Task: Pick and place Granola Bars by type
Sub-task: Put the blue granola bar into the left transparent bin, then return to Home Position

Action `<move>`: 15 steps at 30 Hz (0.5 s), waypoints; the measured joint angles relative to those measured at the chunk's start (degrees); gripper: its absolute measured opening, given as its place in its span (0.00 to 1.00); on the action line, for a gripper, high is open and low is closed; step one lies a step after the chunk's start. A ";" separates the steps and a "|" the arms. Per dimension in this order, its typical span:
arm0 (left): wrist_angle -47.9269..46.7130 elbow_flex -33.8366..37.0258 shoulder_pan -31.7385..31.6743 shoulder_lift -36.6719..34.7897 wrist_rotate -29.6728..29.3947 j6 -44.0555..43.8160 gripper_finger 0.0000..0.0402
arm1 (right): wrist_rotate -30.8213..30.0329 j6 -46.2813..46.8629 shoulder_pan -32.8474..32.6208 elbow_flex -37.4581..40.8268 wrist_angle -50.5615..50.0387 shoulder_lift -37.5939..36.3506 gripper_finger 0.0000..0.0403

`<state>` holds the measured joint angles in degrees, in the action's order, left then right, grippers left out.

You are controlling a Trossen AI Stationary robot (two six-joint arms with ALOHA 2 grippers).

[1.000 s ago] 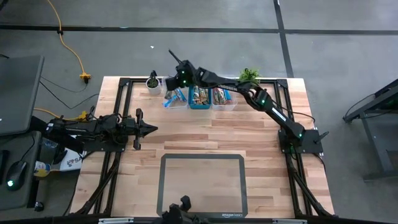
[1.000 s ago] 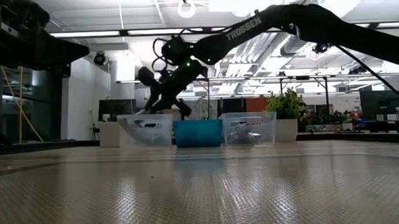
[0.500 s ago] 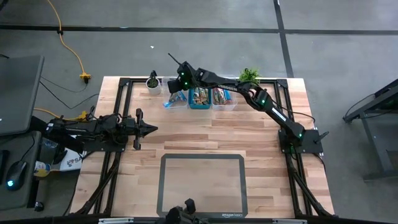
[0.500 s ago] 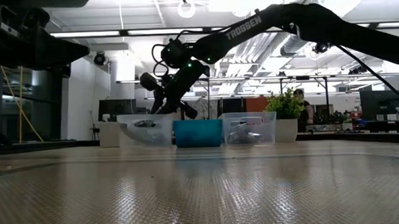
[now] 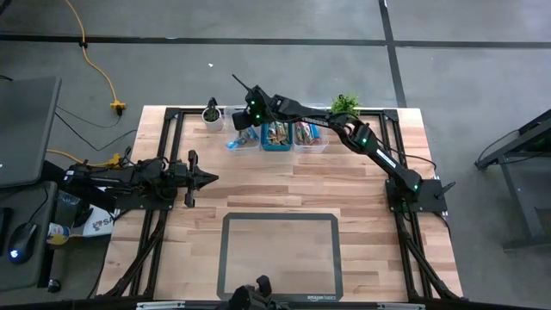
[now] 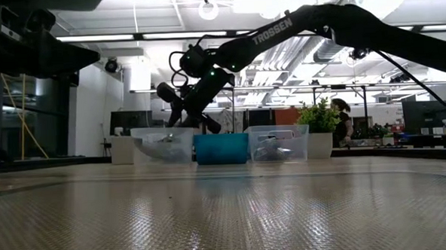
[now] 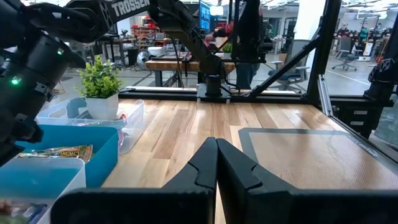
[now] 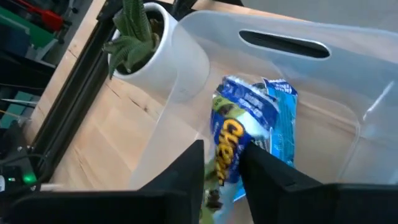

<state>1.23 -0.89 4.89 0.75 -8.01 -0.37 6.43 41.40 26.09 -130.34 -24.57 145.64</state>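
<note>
My right gripper hovers over the clear bin at the left end of the far row, fingers open and pointing down into it. Blue-wrapped granola bars lie in that bin. One with yellow lettering shows in the gap between the fingers, and I cannot see them touching it. The teal middle bin holds brown bars. The clear bin to the right holds more bars. My left gripper waits shut over the table's left side.
A small white plant pot stands just left of the bins and a leafy plant stands to their right. A black-framed mat lies at the near edge. Bare wood lies between the mat and the bins.
My right gripper has come down a little over the left clear bin and drawn slightly toward the table's right. The left arm has kept still.
</note>
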 joint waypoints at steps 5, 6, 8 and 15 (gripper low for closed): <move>0.00 -0.01 0.01 0.00 0.00 0.00 0.00 | 0.14 0.04 0.00 0.00 -0.03 -0.02 0.27; 0.00 0.00 0.01 0.00 0.00 0.00 0.00 | 0.15 0.25 0.00 0.00 -0.06 -0.02 0.28; 0.00 -0.01 0.01 0.01 0.00 -0.01 0.00 | 0.18 0.51 0.00 0.00 -0.11 -0.02 0.30; 0.00 0.00 0.01 0.00 0.02 0.00 0.00 | 1.44 -0.27 0.00 -0.11 0.32 -1.33 0.36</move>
<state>1.23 -0.89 4.89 0.75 -7.99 -0.38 7.87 41.13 26.09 -130.45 -24.25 144.31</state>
